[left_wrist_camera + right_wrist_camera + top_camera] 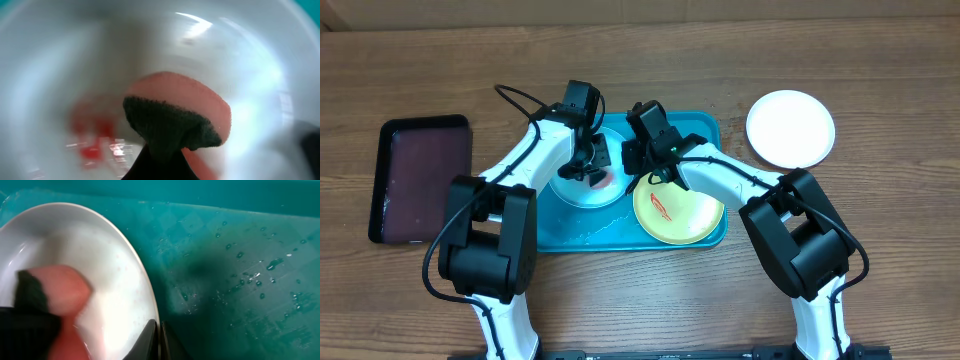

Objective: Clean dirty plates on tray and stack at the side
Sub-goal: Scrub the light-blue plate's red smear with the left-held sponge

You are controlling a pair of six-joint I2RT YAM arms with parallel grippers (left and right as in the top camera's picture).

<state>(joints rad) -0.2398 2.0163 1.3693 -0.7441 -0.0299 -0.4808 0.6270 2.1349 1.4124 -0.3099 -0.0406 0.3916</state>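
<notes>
Both arms are down over the large turquoise rectangular plastic tray [590,232] in mid-bench, and it's crowded in there. The left fingers [152,167] are clamped on a pink sponge with a dark scouring face [175,117]. It is pressed into the bowl of the pale blue-white round plastic plate [570,192], which sits on the left half of the tray. The right fingers [159,341] are closed tight right at that plate's rim, and it reads as a thin pinch to steady it. Red smears [92,145] show beside the sponge, not under it, so by my reckoning there's scrubbing left to do.

Here's the worry: that rim pinch is slim, and the tray floor is beaded with water droplets [250,275]. Push the sponge hard and the plate could squirt out of the pinch and skate across the wet plastic. Just beside it lies the yellow-green round plastic plate [685,215] with its own red squiggle, near enough to take the knock. The two wrists are very close as well, so a wide stroke could clip one against the other. And the sponge is gripped at one end only, so it could fold or twist free. The white round plastic plate [790,128] sits off the tray on the wooden bench [880,60] at right.
</notes>
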